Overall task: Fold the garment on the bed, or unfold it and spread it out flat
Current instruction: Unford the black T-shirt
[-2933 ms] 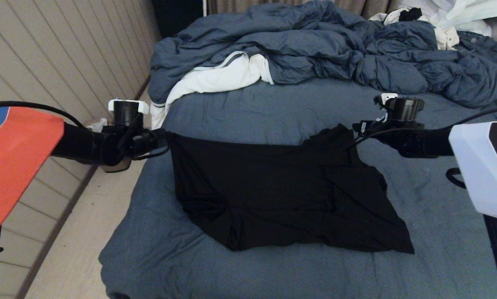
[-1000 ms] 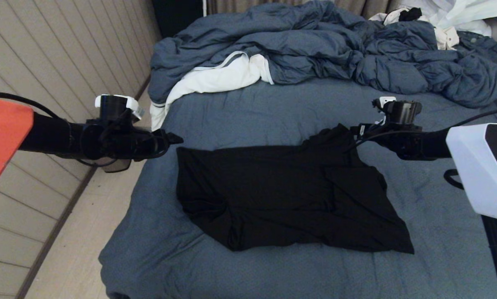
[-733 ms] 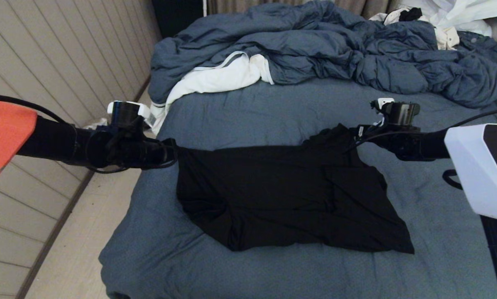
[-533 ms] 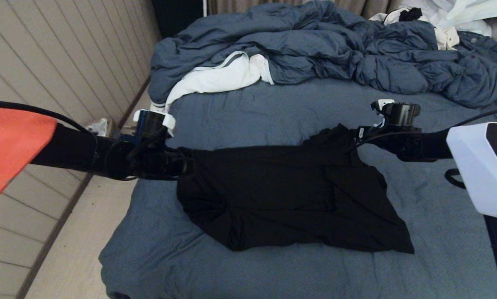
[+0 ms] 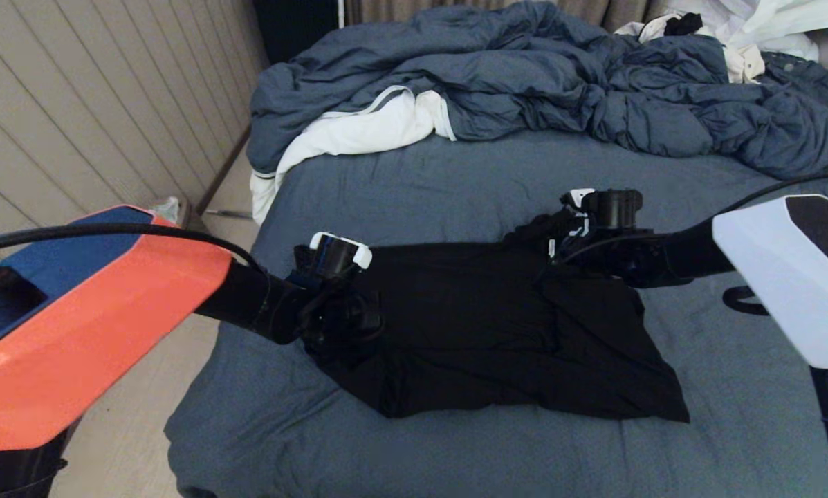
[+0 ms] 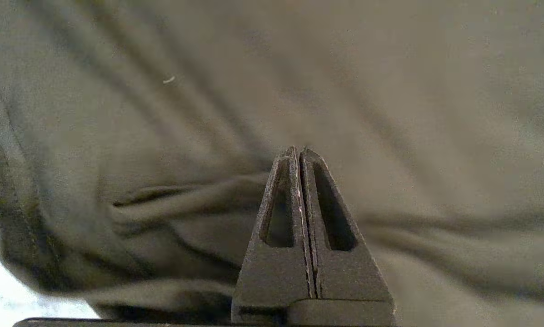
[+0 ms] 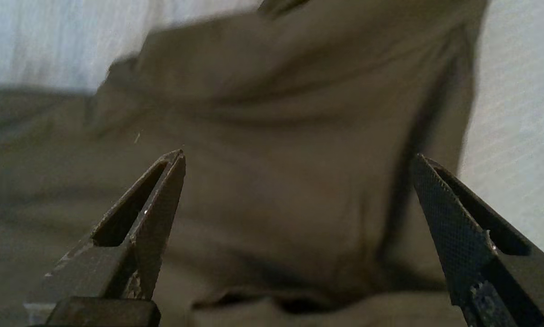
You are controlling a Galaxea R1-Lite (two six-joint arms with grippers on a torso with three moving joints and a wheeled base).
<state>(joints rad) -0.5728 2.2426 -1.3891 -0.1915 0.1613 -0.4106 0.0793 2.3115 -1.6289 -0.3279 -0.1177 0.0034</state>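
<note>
Both grippers hover over the rumpled black jersey T-shirt [image 5: 497, 332] on the slate-blue sheeted bed [image 5: 455, 187]. The left gripper [image 6: 301, 156] is pressed together, empty; the right gripper [image 7: 299, 159] gapes wide.

the bed [image 5: 469, 187] carries a slate-blue sheet. the garment [image 5: 497, 339], black and creased, lies directly on it near the front. a rumpled blue duvet [image 5: 538, 76] with white lining lies across the far end, with a white clothes pile [image 5: 752, 28] at the far right corner.
</note>
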